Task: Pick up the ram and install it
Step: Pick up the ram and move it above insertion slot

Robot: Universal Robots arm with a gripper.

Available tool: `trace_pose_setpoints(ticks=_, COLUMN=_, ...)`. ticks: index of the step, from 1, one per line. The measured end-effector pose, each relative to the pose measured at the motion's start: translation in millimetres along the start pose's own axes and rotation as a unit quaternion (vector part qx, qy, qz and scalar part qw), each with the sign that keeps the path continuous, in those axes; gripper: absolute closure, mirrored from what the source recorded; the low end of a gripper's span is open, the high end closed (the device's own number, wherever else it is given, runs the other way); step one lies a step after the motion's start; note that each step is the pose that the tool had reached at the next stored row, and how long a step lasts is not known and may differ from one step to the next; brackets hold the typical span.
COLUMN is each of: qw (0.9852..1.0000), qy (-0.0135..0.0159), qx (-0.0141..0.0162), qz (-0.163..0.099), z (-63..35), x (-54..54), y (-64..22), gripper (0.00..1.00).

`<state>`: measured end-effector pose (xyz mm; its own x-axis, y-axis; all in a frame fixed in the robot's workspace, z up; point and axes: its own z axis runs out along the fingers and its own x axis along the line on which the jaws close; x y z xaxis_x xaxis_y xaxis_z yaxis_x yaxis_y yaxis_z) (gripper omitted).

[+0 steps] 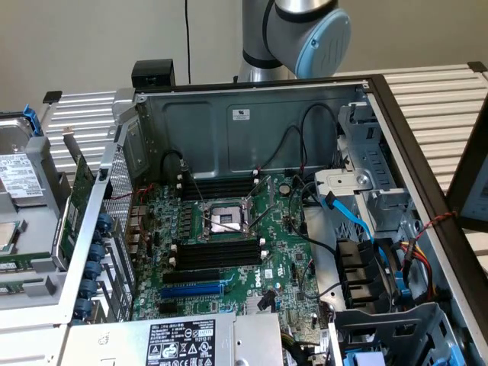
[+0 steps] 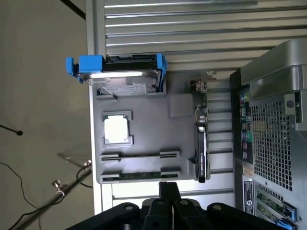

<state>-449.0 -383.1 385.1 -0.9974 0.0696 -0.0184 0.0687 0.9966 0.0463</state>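
The ram [image 2: 139,176] is a thin green stick lying in a slotted holder on the grey tray [image 2: 144,103]. A second, darker holder [image 2: 139,155] runs parallel beside it. My gripper [image 2: 163,189] is shut, its black fingers pressed together with nothing between them. It hangs well above the tray, close to the tray edge where the ram lies. The open computer case [image 1: 252,122] holds the motherboard, with black memory slots [image 1: 217,255] beside the processor socket [image 1: 225,221]. The arm's grey and blue elbow [image 1: 305,30] rises behind the case.
On the tray are a hard drive in a blue carrier [image 2: 122,79], a processor chip [image 2: 116,129] and an upright green expansion card [image 2: 201,139]. The case's perforated rear panel [image 2: 273,120] stands beside the tray. Black and blue cables [image 1: 343,213] cross the case's right side.
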Motion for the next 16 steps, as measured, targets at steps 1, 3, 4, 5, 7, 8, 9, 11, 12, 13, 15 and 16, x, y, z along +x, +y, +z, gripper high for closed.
trace_pose_setpoints(ticks=1, qw=1.0, qy=0.0, qx=0.0, qz=0.0, z=0.0, x=0.0, y=0.0, gripper=0.9)
trace_pose_setpoints(ticks=3, qw=1.0, qy=0.0, qx=0.0, qz=0.0, z=0.0, x=0.1, y=0.0, gripper=0.9)
trace_pose_setpoints(ticks=4, qw=1.0, qy=0.0, qx=0.0, qz=0.0, z=0.0, x=0.2, y=0.0, gripper=0.9)
trace_pose_setpoints(ticks=5, qw=1.0, qy=0.0, qx=0.0, qz=-0.001, z=0.0, x=0.4, y=0.1, gripper=0.9)
trace_pose_setpoints(ticks=7, qw=0.9999, qy=0.0007, qx=-0.0002, qz=-0.013, z=0.0, x=0.5, y=0.2, gripper=0.9)
trace_pose_setpoints(ticks=8, qw=0.9998, qy=0.0011, qx=-0.0004, qz=-0.022, z=0.1, x=0.6, y=0.2, gripper=0.9)
trace_pose_setpoints(ticks=9, qw=0.9995, qy=0.0015, qx=-0.0006, qz=-0.031, z=0.3, x=0.6, y=0.3, gripper=0.9)
trace_pose_setpoints(ticks=11, qw=0.9988, qy=0.0023, qx=-0.0009, qz=-0.049, z=0.6, x=0.6, y=0.2, gripper=0.9)
trace_pose_setpoints(ticks=12, qw=0.9983, qy=0.0027, qx=-0.0011, qz=-0.058, z=0.7, x=0.6, y=0.2, gripper=0.9)
trace_pose_setpoints(ticks=13, qw=0.9977, qy=0.0032, qx=-0.0012, qz=-0.067, z=0.8, x=0.6, y=0.2, gripper=0.9)
trace_pose_setpoints(ticks=15, qw=0.9963, qy=0.004, qx=-0.0016, qz=-0.085, z=1.2, x=0.6, y=0.2, gripper=0.9)
trace_pose_setpoints(ticks=16, qw=0.9955, qy=0.0044, qx=-0.0017, qz=-0.095, z=1.2, x=0.6, y=0.2, gripper=0.9)
